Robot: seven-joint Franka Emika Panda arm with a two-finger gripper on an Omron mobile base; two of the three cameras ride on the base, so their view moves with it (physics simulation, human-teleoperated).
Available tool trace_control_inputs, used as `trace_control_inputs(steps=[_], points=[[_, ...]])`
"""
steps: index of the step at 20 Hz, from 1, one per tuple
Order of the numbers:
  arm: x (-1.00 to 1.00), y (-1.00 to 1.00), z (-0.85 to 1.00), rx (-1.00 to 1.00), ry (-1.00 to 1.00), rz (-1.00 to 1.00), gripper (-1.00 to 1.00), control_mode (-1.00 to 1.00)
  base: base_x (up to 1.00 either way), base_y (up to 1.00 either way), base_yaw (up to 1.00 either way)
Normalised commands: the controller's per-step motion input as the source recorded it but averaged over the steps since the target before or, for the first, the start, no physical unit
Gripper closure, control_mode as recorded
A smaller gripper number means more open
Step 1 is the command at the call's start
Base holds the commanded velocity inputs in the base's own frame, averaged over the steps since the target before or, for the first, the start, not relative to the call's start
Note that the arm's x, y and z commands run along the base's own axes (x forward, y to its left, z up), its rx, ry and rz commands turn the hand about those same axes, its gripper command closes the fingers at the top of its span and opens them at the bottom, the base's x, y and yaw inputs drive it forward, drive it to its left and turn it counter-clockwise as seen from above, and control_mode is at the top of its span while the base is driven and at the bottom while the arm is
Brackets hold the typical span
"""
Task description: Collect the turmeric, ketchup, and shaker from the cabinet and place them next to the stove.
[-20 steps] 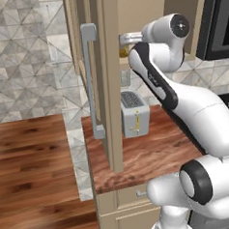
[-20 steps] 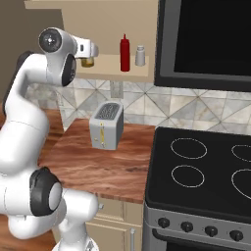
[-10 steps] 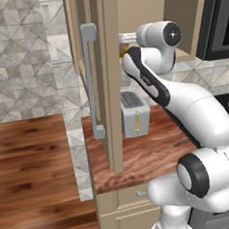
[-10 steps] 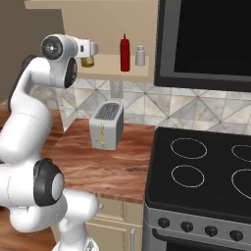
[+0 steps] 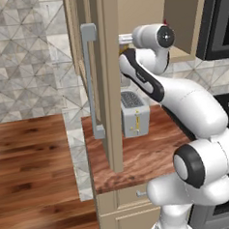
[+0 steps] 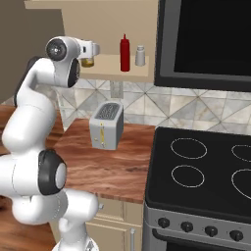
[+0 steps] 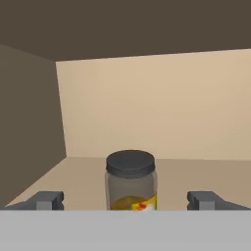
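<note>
The turmeric (image 7: 130, 180), a squat glass jar with a dark lid and yellow powder, stands on the cabinet shelf (image 6: 115, 73) straight ahead of my hand. My gripper (image 7: 127, 202) is open, with one fingertip far to each side of the jar and no contact visible. From the right base view the gripper (image 6: 94, 49) sits at the shelf's left end, just above the turmeric (image 6: 88, 62). The red ketchup (image 6: 125, 53) and pale shaker (image 6: 140, 55) stand further right on the same shelf. The cabinet door (image 5: 106, 78) stands open. The stove (image 6: 206, 171) lies at lower right.
A silver toaster (image 6: 108, 125) stands on the wooden counter (image 6: 117, 166) under the shelf, left of the stove. A dark microwave panel (image 6: 206, 39) hangs above the stove. The open door's grey bar handle (image 5: 90, 79) faces left, and the door hides the hand in the left base view.
My hand has dropped slightly and edged in toward the turmeric jar, with the upper arm shifting. The jar, bottle and shaker have not moved.
</note>
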Motion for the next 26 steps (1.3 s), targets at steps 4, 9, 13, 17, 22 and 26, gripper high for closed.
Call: trace_control_inputs(steps=[4, 9, 13, 17, 22, 26], points=[[0.32, 0.05, -0.11, 0.00, 0.00, 0.00, -1.00, -1.00, 0.00, 0.00, 0.00], [0.29, 0.02, -0.14, 0.00, 0.00, 0.00, -1.00, -1.00, 0.00, 0.00, 0.00], [0.25, 0.00, -0.05, 0.00, 0.00, 0.00, -1.00, -1.00, 0.00, 0.00, 0.00], [0.24, 0.00, -0.08, 0.00, 0.00, 0.00, -1.00, -1.00, 0.00, 0.00, 0.00], [0.22, 0.00, -0.09, 0.00, 0.00, 0.00, -1.00, -1.00, 0.00, 0.00, 0.00], [0.22, 0.00, -0.09, 0.00, 0.00, 0.00, -1.00, -1.00, 0.00, 0.00, 0.00]])
